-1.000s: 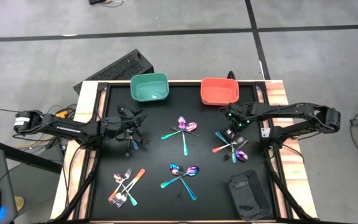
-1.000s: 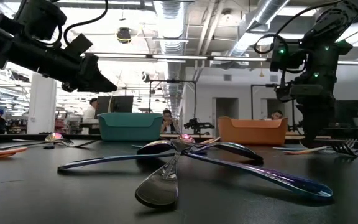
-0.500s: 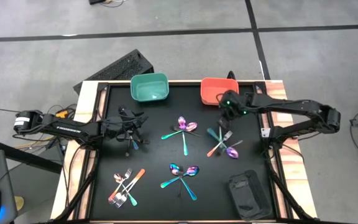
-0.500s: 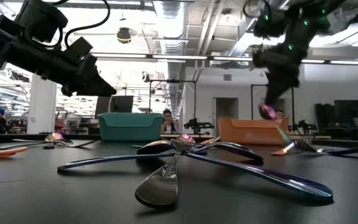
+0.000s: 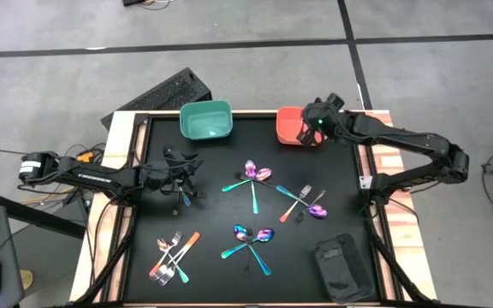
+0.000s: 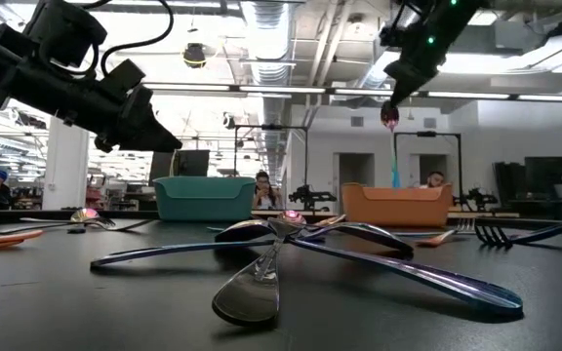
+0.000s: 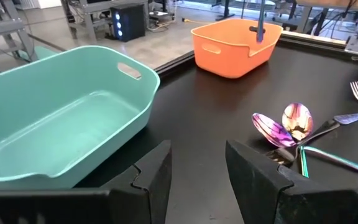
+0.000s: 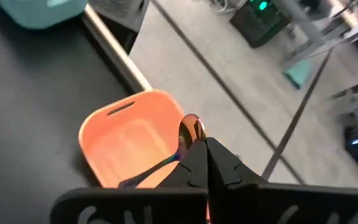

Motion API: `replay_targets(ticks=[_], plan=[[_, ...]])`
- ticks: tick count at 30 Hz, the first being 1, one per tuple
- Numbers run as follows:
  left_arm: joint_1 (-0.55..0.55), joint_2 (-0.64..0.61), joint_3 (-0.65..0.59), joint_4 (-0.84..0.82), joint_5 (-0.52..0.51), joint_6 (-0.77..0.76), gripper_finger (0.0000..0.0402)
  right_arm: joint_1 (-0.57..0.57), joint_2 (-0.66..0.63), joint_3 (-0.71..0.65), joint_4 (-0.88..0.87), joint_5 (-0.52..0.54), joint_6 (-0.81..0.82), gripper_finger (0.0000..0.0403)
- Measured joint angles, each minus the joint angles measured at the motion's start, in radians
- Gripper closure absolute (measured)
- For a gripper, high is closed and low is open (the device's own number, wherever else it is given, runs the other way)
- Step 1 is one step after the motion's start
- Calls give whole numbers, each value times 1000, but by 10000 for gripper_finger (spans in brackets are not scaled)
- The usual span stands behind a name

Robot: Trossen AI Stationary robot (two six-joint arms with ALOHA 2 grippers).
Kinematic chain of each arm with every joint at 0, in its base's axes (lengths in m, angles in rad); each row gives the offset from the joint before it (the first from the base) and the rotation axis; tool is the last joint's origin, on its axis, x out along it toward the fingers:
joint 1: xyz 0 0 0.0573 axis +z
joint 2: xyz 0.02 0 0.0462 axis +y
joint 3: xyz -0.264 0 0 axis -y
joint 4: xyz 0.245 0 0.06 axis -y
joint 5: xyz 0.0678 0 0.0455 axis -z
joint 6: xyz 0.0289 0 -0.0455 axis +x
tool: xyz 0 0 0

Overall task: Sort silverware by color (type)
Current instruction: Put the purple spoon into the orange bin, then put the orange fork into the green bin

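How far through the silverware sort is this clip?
Barely started: the teal bin looks empty. In hand: the right tool holds a teal-handled spoon over the orange bin. Left: five clusters of forks and spoons on the mat, while the left tool waits, open.

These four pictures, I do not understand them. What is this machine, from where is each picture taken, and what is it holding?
It is a robot with two dark arms at a black table. One camera looks down from above, one sits at table height, and one rides on each wrist. Groups of forks and spoons lie on the table, with a teal bin and an orange bin at the far edge. The right gripper holds a spoon with a teal handle above the orange bin. The left gripper is open, low over the table near the teal bin.
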State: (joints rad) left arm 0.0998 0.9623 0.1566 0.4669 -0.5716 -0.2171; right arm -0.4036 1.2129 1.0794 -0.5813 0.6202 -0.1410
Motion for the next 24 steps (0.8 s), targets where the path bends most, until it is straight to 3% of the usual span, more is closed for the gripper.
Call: replay_targets(ticks=[6, 13, 18, 24], plan=[[0, 0, 0, -26, 0, -14, 262, -26, 32, 13, 0, 100, -76, 398], [0, 0, 0, -26, 10, -35, 262, -104, 194, 12, -16, 89, -149, 385], [-1, 0, 0, -52, 45, -57, 262, -95, 279, 11, -18, 83, -118, 326], [-1, 0, 0, -74, 44, -79, 262, -23, 246, 11, -64, -27, 43, 246]])
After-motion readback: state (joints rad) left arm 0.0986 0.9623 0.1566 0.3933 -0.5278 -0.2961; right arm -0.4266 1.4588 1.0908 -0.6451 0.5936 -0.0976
